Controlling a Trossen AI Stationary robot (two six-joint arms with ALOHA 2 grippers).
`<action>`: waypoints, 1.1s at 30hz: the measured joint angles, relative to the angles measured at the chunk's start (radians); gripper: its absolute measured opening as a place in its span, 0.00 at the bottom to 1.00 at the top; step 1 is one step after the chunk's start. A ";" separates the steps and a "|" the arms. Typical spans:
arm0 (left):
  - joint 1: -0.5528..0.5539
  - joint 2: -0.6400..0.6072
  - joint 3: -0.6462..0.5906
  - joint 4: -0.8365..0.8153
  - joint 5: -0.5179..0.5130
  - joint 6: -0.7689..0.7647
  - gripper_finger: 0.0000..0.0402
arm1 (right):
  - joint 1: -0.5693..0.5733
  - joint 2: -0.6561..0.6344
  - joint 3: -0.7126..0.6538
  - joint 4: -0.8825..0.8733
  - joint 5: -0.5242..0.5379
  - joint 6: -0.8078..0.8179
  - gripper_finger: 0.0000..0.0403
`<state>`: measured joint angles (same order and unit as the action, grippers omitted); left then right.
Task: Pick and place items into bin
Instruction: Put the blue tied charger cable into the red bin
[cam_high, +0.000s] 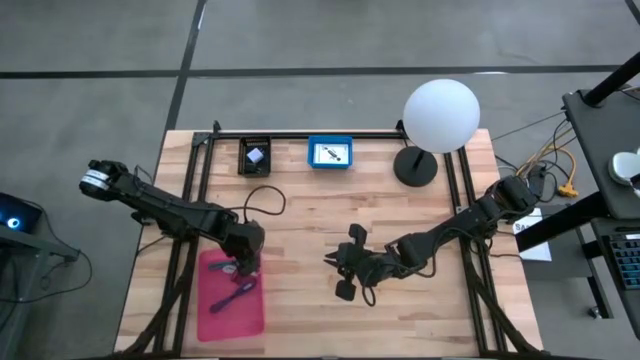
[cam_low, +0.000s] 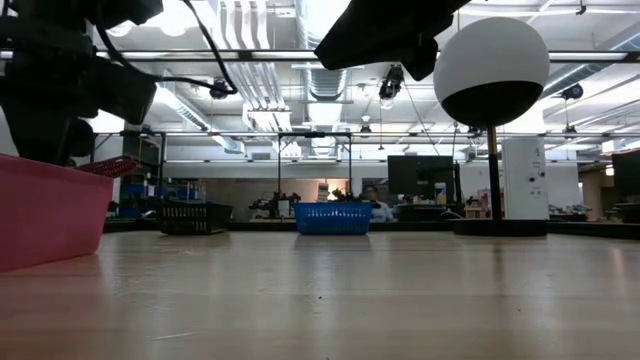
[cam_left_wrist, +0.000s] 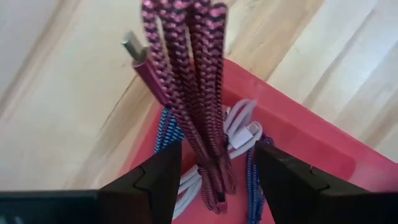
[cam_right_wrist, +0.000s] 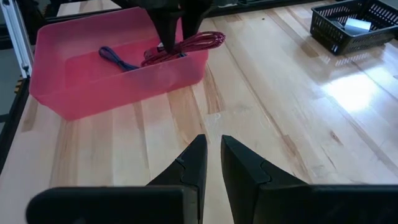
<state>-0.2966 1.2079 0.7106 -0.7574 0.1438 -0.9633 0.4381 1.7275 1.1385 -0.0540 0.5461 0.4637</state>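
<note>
Planks of the wooden table (cam_high: 300, 240) lie bare across the high view's centre and lower right, while a black basket (cam_high: 256, 157), a blue basket (cam_high: 329, 153) and a globe lamp (cam_high: 438, 118) line its top edge and the red bin (cam_high: 230, 296) sits lower left. Over the bin's upper rim the left gripper (cam_left_wrist: 214, 171) is closing on the purple-pink cord (cam_left_wrist: 186, 81), with a blue cord (cam_right_wrist: 118, 58) and a white cord (cam_left_wrist: 239, 127) inside. Centre frame, the right gripper (cam_right_wrist: 211, 158) hovers with fingers nearly together, holding nothing.
</note>
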 joint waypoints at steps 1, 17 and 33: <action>0.000 0.000 -0.001 -0.001 -0.004 0.000 0.45 | 0.000 0.000 0.000 0.000 0.000 0.000 0.10; 0.000 0.001 -0.003 0.000 0.019 -0.029 0.03 | -0.001 0.000 0.000 0.000 0.003 -0.003 0.10; 0.000 -0.018 0.032 -0.017 0.329 0.107 0.01 | 0.000 0.000 -0.001 -0.002 0.004 -0.003 0.10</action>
<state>-0.2970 1.1904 0.7425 -0.7743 0.4728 -0.8566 0.4377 1.7275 1.1378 -0.0555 0.5499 0.4610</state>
